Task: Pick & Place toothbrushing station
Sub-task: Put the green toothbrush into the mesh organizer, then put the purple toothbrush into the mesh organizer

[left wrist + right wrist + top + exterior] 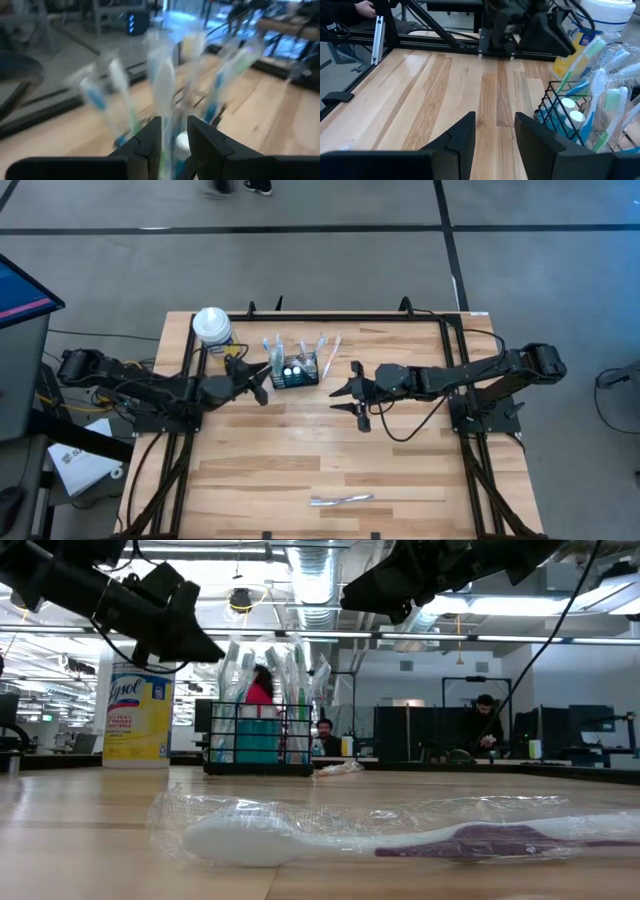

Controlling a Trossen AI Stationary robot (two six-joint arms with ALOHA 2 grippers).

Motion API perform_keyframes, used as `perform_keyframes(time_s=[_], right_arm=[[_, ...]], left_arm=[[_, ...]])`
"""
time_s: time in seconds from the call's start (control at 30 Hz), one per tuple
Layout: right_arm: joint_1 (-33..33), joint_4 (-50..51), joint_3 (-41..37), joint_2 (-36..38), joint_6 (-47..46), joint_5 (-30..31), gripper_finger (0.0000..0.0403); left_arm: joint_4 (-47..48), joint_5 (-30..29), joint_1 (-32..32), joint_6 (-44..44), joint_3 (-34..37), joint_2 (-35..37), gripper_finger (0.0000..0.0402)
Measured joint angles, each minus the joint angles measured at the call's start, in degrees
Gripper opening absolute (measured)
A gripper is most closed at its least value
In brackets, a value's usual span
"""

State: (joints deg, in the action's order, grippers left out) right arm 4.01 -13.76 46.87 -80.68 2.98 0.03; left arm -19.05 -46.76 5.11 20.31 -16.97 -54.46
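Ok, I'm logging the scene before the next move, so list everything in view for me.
caddy: one, black wire mesh, far middle of the table, between the grippers.
toothbrushes: several, wrapped, green and blue, standing in the caddy.
canister: one, yellow with white lid, far left corner.
loose toothbrushes: two, wrapped, one white and purple, lying at the near edge, the other just right of the caddy.
table: one, light wood.
people: a few, in the room beyond.
left gripper: open, just left of the caddy.
right gripper: open, right of the caddy, apart from it.

Caddy (294,370) between both arms
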Motion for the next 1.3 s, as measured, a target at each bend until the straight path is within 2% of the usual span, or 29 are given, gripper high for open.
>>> perform_keyframes(time_s=[0.13, 0.4, 0.57, 0.7, 0.83, 1.0, 1.17, 1.3], right_arm=[[0.0, 0.0, 0.0, 0.0, -0.9, 0.0, 0.0127], [0.0, 0.0, 0.0, 0.0, -1.9, 0.0, 0.0127], [0.0, 0.0, 0.0, 0.0, -2.0, 0.0, 0.0127], [0.0, 0.0, 0.0, 0.0, -2.0, 0.0, 0.0127], [0.7, 0.0, 0.0, 0.0, -2.0, -0.1, 0.0127], [2.7, 3.6, 0.0, 0.0, -2.5, -0.2, 0.0127], [5.2, 6.8, 0.0, 0.0, -9.3, -0.5, 0.0127], [7.3, 8.7, 0.0, 0.0, -10.7, -1.7, 0.0127]], left_arm=[[4.1, -0.4, -0.7, 3.9, 0.1, 0.4, 0.0088], [4.1, -0.3, 2.2, 1.3, 0.0, 3.9, 0.0088], [4.2, 3.3, 4.7, 1.0, 0.0, 5.2, 0.0086], [4.2, 8.5, 6.4, 1.0, 0.0, 3.9, 0.0079], [4.0, 11.2, 7.6, 1.1, 0.0, 3.3, 0.0072], [3.7, 12.7, 9.0, 1.1, 0.0, 3.3, 0.0071], [3.1, 12.7, 9.7, 1.1, 0.0, 3.3, 0.0071], [2.8, 12.7, 9.6, 1.1, 0.0, 3.3, 0.0071]])
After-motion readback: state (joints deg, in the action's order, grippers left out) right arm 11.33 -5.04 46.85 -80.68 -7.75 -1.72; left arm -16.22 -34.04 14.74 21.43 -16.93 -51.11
